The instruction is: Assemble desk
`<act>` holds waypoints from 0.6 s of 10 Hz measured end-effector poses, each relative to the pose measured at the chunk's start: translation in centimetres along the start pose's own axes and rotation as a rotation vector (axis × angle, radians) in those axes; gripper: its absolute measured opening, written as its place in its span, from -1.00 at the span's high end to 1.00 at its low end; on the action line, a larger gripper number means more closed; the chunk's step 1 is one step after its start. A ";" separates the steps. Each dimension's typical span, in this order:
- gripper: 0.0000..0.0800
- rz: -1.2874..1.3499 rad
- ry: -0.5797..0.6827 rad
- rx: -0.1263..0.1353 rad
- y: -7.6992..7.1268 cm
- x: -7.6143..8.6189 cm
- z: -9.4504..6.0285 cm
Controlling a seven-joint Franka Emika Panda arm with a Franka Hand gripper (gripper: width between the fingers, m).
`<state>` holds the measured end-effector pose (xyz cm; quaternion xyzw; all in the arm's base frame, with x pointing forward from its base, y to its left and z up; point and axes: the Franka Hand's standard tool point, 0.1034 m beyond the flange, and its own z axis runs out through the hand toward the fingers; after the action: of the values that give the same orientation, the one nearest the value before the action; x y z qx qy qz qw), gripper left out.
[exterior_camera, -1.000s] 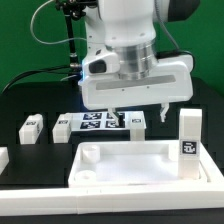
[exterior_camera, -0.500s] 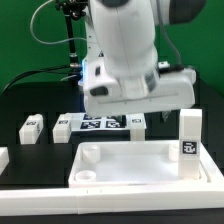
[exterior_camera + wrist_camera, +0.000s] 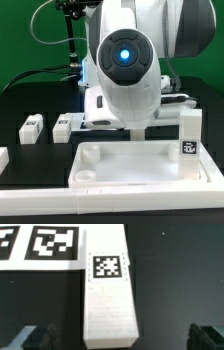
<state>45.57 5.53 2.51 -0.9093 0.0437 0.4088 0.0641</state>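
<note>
The white tabletop lies at the front with its raised rim up and a round socket at its left corner. One white leg stands upright at its right corner. Two legs lie behind it on the left. In the wrist view my gripper is open, with its fingers wide on either side of a lying tagged leg. The fingers do not touch this leg. In the exterior view my arm's wrist hides the gripper and this leg.
The marker board lies right beside the leg under my gripper. Another white piece shows at the exterior view's left edge. The table is black.
My wrist has swung round to face the exterior camera and come down lower. It now covers the marker board and the leg beside it. The parts have not moved.
</note>
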 end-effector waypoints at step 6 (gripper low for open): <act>-0.62 0.017 -0.040 0.004 1.1 -0.6 1.9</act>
<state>43.66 4.72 1.58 -0.9004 0.0509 0.4274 0.0633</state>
